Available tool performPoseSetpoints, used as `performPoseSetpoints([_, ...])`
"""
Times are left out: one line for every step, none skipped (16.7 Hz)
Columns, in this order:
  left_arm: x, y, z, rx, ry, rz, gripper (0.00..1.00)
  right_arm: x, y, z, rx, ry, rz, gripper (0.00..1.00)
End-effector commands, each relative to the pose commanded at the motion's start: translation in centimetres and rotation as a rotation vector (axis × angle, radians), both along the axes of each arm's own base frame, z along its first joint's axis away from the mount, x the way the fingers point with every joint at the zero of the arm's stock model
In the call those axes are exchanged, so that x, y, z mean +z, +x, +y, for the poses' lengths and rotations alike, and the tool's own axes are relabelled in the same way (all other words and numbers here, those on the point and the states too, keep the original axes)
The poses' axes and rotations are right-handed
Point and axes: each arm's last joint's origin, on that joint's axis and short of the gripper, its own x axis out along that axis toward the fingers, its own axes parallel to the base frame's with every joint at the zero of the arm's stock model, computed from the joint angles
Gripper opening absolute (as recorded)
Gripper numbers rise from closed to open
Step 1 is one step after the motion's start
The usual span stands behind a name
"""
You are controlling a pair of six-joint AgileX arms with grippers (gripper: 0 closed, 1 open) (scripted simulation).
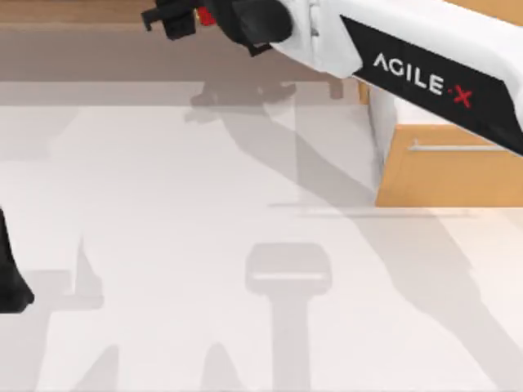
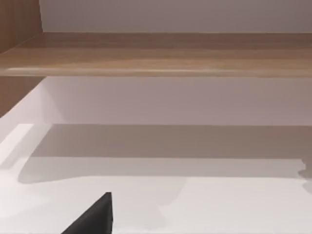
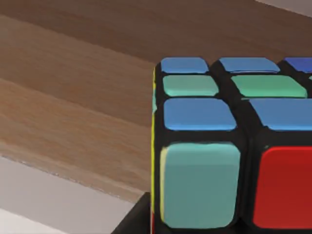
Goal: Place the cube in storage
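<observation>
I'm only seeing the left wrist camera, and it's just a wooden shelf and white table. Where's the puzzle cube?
Observer: The right gripper holds the cube, over the wooden shelf, towards the upper left of the top view.
Operator: Where's the drawer it goes in?
Observer: The drawer is at the table's right side, with an orange-tan front and a silver bar handle, well apart from the cube.
Operator: And my arm?
Observer: The left arm is parked at the table's left edge.
</observation>
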Motion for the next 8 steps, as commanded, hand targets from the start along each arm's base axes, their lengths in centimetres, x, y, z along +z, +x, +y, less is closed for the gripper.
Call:
performPoseSetpoints([0.0,0.0,0.0,0.000,0.000,0.000,1.00,0.7,-0.3,-1.0,0.014,-0.021,0.058,0.00])
performPoseSetpoints([0.0,0.0,0.0,0.000,0.000,0.000,1.00,1.4,-0.6,-2.1,0.024,-0.041,0.118,0.00])
performPoseSetpoints([0.0,0.0,0.0,0.000,0.000,0.000,1.00,2.0,-0.8,-3.3,0.030,-0.059,0.179,0.00])
performPoseSetpoints([0.0,0.0,0.0,0.000,0.000,0.000,1.00,2.5,-1.0,-4.6,0.032,-0.074,0.241,0.00])
performPoseSetpoints([0.0,0.0,0.0,0.000,0.000,0.000,1.00,2.9,-1.1,-5.9,0.030,-0.087,0.304,0.00])
performPoseSetpoints([0.0,0.0,0.0,0.000,0.000,0.000,1.00,3.3,-1.2,-7.3,0.023,-0.097,0.366,0.00])
performPoseSetpoints([0.0,0.0,0.0,0.000,0.000,0.000,1.00,3.6,-1.1,-8.8,0.010,-0.103,0.426,0.00])
performPoseSetpoints([0.0,0.0,0.0,0.000,0.000,0.000,1.00,3.8,-0.9,-10.3,-0.008,-0.106,0.484,0.00])
